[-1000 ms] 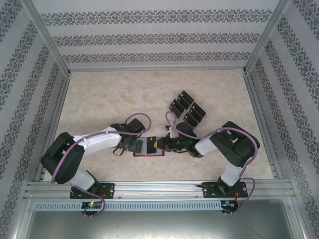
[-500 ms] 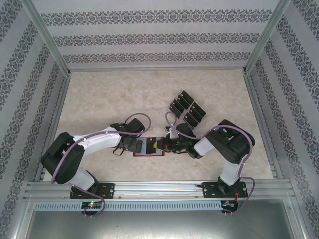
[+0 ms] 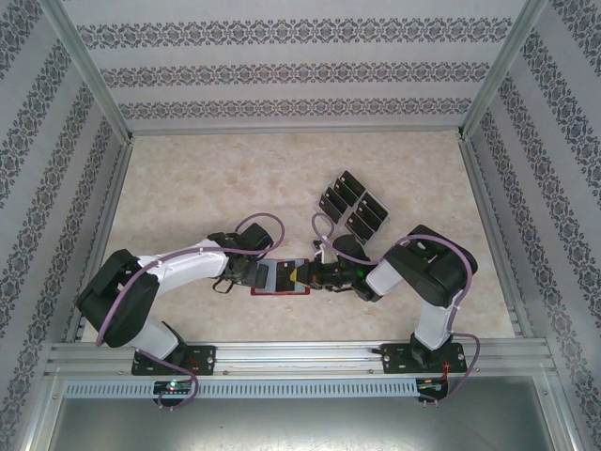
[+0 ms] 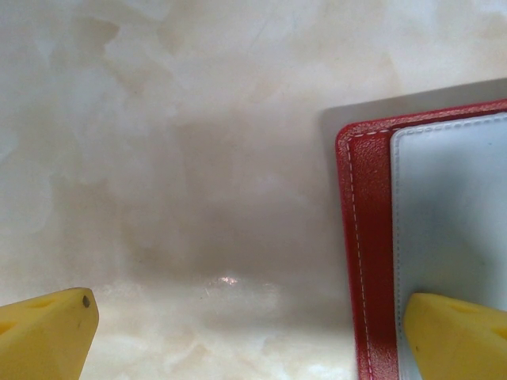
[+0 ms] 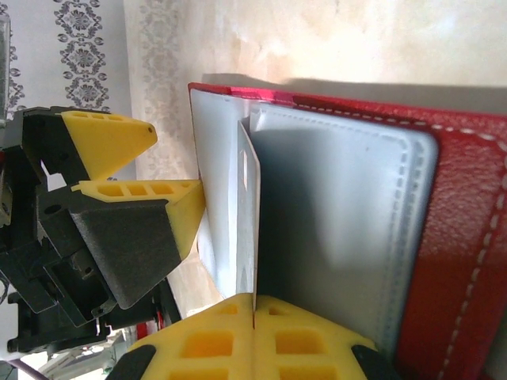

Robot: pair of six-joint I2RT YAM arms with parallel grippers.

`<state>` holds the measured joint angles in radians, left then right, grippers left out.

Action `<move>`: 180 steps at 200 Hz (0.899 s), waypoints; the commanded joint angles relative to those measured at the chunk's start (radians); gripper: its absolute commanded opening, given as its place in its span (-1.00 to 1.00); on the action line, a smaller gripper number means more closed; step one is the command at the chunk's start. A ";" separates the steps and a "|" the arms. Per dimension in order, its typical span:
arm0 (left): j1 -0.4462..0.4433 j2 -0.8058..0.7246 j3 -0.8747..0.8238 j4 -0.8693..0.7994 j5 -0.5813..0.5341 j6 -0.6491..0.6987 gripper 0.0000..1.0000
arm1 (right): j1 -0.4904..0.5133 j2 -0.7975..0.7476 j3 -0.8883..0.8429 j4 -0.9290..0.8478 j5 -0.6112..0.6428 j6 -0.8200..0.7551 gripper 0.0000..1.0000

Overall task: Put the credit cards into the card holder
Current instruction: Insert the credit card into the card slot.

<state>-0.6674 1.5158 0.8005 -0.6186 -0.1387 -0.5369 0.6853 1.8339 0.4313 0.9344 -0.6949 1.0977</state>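
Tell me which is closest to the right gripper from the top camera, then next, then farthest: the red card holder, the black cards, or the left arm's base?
From the right gripper:
1. The card holder, right at its fingertips.
2. The credit cards, farther back and to the right.
3. The left arm's base, at the near left edge.

Card holder lies open on the table, mid-width, toward the near edge. Left gripper straddles its left edge. Right gripper at its right edge, pinched credit card over the pocket. Other credit cards clustered behind-right, well apart.
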 commanded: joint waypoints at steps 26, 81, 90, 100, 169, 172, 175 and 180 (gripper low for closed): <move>0.015 0.030 -0.031 -0.078 -0.028 0.018 1.00 | 0.008 0.043 0.018 0.018 0.015 0.001 -1.00; 0.015 0.034 -0.032 -0.075 -0.027 0.018 1.00 | 0.009 0.072 0.037 0.038 0.005 0.015 -1.00; 0.016 0.035 -0.031 -0.073 -0.026 0.018 1.00 | 0.008 0.069 0.033 0.038 0.003 0.015 -1.00; 0.015 0.036 -0.031 -0.072 -0.025 0.018 1.00 | 0.009 0.070 0.033 0.037 -0.001 0.014 -1.00; 0.015 0.043 -0.027 -0.073 -0.027 0.019 1.00 | 0.016 0.072 0.026 0.030 -0.035 0.008 -1.00; 0.015 0.044 -0.026 -0.073 -0.027 0.020 1.00 | 0.016 0.072 0.025 0.030 -0.035 0.008 -1.00; 0.015 0.044 -0.026 -0.072 -0.027 0.020 1.00 | 0.017 0.073 0.026 0.030 -0.035 0.009 -1.00; 0.015 0.043 -0.027 -0.072 -0.027 0.020 1.00 | 0.019 0.073 0.025 0.030 -0.035 0.011 -1.00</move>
<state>-0.6662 1.5200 0.8005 -0.6178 -0.1349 -0.5369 0.6853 1.8812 0.4625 0.9779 -0.7181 1.1168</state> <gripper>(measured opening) 0.999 0.053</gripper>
